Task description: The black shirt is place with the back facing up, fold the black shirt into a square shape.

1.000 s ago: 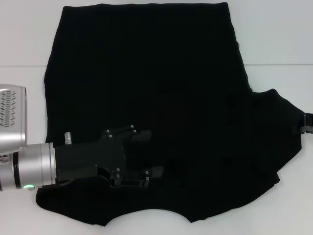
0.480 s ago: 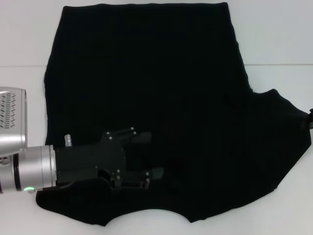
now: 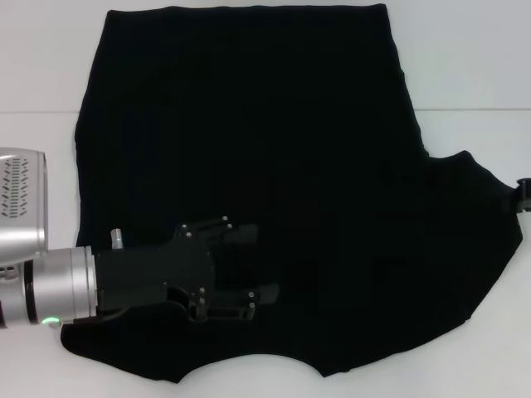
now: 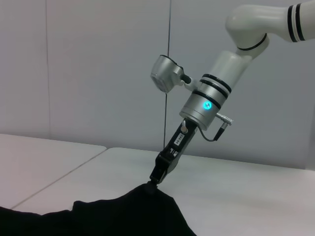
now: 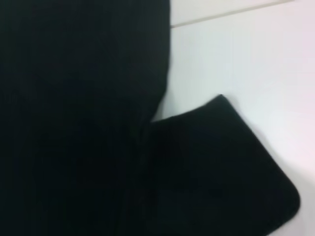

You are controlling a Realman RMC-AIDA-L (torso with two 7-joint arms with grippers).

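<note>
1. One black shirt (image 3: 265, 166) lies spread on the white table (image 3: 473, 58) and covers most of the head view, from the far edge down to the near edge.
2. Its plain side is up; no lettering is visible on it. The far edge is straight, the near edge has a curved notch in the middle.
3. On the robot's right side a sleeve sticks out to a point, and this point is lifted a little from the table, as the left wrist view shows.
4. The right end effector (image 4: 156, 176) comes down at a slant from above and its tip meets the raised peak of the cloth (image 4: 147, 206). Its fingers appear pressed together on the sleeve edge. In the head view only a small black part of it (image 3: 523, 197) shows at the picture's right border, touching the sleeve tip.
5. The left end effector (image 3: 257, 269) lies low over the near-left part of the shirt, pointing toward the robot's right. Its two black fingers (image 3: 241, 230) are spread apart, with cloth under and between them; they are not pinching it.
6. The silver wrist (image 3: 58, 286) of the left arm is just beside the shirt's left edge, over the bare table.
7. The right wrist view shows only black cloth (image 5: 74, 123) and a sleeve corner on the white table.
</note>
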